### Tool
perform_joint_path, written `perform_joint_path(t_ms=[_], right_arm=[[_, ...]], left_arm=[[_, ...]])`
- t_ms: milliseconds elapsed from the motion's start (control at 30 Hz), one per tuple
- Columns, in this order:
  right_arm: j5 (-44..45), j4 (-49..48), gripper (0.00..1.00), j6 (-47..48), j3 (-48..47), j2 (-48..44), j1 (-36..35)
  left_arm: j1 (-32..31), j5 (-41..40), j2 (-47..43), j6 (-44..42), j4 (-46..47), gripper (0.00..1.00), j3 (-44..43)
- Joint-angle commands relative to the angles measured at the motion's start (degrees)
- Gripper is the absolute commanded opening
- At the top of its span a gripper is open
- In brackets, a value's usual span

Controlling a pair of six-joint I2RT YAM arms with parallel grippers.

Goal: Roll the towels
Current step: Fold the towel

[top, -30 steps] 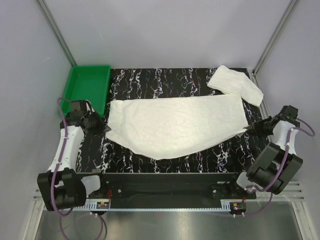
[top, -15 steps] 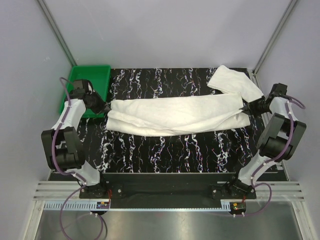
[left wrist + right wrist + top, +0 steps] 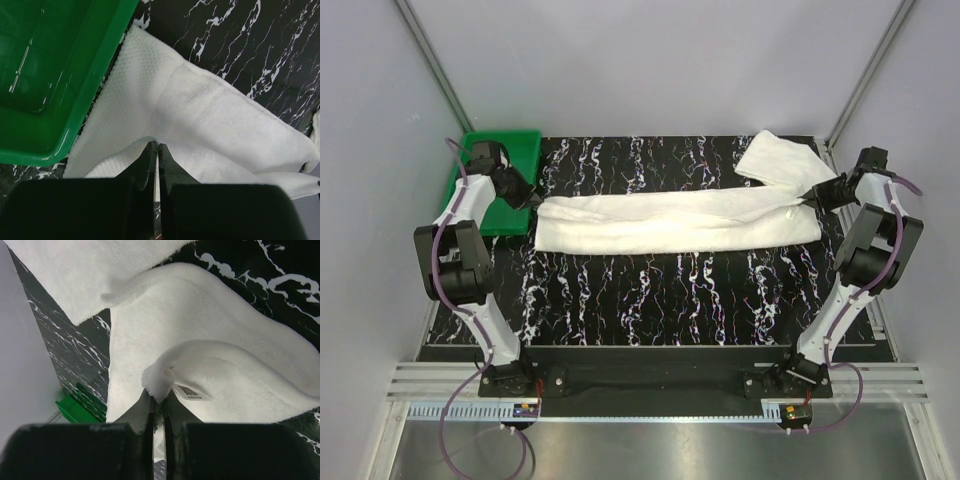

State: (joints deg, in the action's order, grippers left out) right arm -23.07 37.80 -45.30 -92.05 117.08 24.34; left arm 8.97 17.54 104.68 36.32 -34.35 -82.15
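Top external: folded towel point(image 3: 675, 222) long axis left-right.

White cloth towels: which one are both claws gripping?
The long white cloth towel folded lengthwise, left claw and right claw pinching its ends; the bunched white towel lies at far right, ungripped.
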Motion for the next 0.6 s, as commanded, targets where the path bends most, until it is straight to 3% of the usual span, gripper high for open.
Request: perform_joint_path(t_ms=[0,567], right_arm=[[0.9,0.2,0.0,-1.9,-4.7,2.4,-0.9],[2.4,2.8,0.04,-4.5,-19.6,15.0,-3.2]], left_arm=[[0.0,-1.3,2.8,1.2,1.6,0.0,-5.8],[0.1,-4.3,14.1,1.9,-0.9,0.0,-17.2]])
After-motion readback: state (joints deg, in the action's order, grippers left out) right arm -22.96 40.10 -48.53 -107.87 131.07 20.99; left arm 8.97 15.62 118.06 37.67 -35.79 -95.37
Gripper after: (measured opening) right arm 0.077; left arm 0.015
